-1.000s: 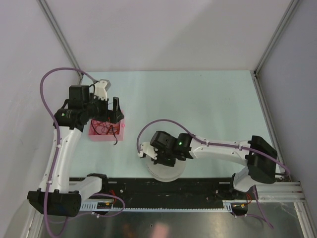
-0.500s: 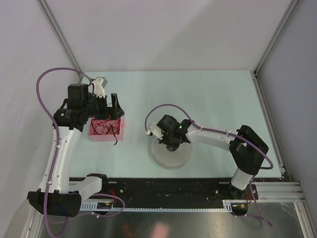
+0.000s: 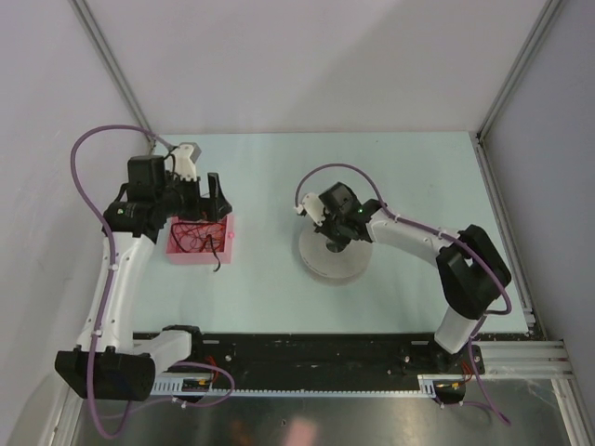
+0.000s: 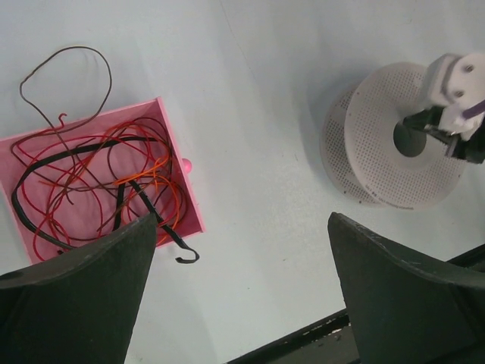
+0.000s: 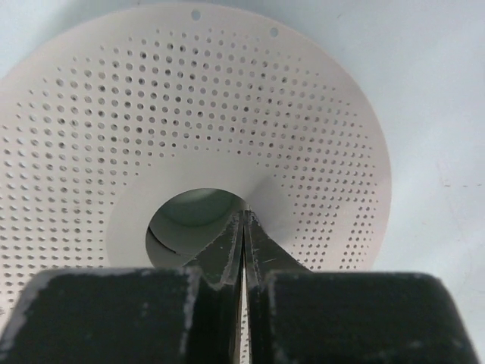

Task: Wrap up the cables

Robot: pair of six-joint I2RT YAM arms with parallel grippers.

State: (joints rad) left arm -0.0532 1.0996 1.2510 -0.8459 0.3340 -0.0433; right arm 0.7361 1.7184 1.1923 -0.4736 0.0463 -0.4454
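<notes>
Now the spool point(image 5: 303, 136) sits further up the table, cables point(image 4: 98, 174) untouched

Over the last second my right gripper point(image 5: 244, 220), fingers pressed together with their tips poked into the hub hole, has shifted the spool away from the arm bases; it rings those tips. My left gripper point(image 4: 241, 225) has hardly moved. Its fingers are spread wide, and the cables lie heaped in the pink tray point(image 4: 83, 119) beneath its left finger. I judge wrapping hasn't begun: no strand lies on the spool.
</notes>
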